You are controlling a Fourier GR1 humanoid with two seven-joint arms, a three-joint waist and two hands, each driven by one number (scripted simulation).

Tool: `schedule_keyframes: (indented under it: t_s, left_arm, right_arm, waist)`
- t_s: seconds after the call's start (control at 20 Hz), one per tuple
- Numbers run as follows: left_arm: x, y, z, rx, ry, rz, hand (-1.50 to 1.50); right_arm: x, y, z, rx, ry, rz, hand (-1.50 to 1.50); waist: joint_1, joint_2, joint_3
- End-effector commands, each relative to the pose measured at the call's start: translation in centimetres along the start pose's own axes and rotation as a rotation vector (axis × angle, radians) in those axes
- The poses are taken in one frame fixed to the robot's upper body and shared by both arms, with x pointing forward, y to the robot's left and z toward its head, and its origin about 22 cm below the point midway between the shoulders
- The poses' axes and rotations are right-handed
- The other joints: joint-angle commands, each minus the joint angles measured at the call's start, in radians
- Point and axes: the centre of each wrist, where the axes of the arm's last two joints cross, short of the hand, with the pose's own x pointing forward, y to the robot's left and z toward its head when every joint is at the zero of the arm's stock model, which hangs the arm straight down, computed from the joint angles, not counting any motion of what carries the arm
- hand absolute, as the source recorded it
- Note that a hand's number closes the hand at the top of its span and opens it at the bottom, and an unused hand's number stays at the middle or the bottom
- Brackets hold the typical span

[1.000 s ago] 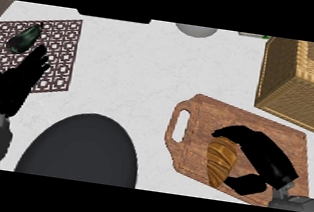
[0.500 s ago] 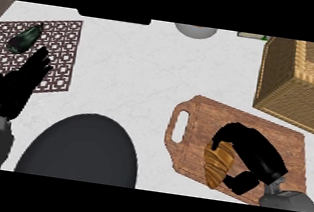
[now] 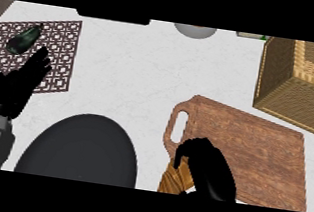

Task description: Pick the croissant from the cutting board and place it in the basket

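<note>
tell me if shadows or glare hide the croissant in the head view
Head view: lighting is even, with no glare on the counter; the croissant is hidden mostly by the right robot hand curled over it, not by shadow, and it runs off the view's lower edge beside the board.

Cutting board (image 3: 258, 147) was reddish-brown, wood-grained; croissant (image 3: 176, 179) golden with darker stripes; basket (image 3: 296, 92) tan, woven; mat (image 3: 56, 48) at 10 o'clock brown lattice; plate (image 3: 78, 152) dark grey; both hands black.

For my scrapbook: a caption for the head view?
Right hand curled over the croissant at the cutting board's near edge, basket waiting.
</note>
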Motion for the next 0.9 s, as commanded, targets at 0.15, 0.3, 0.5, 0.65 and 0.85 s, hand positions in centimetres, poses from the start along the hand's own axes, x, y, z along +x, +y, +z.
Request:
schedule_keyframes:
  t_s: [0.15,0.3,0.5,0.65,0.85]
  left_arm:
    - [0.2,-0.4,-0.6,0.003,-0.002,0.009,0.0]
    - [1.3,-0.3,-0.5,0.01,0.004,0.003,0.0]
    - [0.6,0.0,-0.1,0.003,0.01,0.008,0.0]
    - [0.2,0.3,0.0,0.011,0.012,-0.003,0.0]
    - [-0.3,0.9,-0.1,0.01,0.004,-0.005,0.0]
  right_arm:
    - [5.1,0.5,2.9,-0.051,-0.05,-0.317,1.5]
    - [6.1,-0.3,4.1,-0.192,-0.165,-0.477,1.5]
    - [8.2,-3.8,7.4,-0.387,-0.231,-0.468,1.5]
    - [9.1,-6.2,8.3,-0.465,-0.188,-0.454,1.5]
    - [8.6,-9.3,8.8,-0.549,-0.12,-0.417,1.5]
  waist:
    - [-0.003,0.012,0.008]
    - [0.0,0.009,0.01]
    - [-0.007,0.005,0.008]
    - [-0.007,0.004,0.006]
    - [-0.006,0.008,0.006]
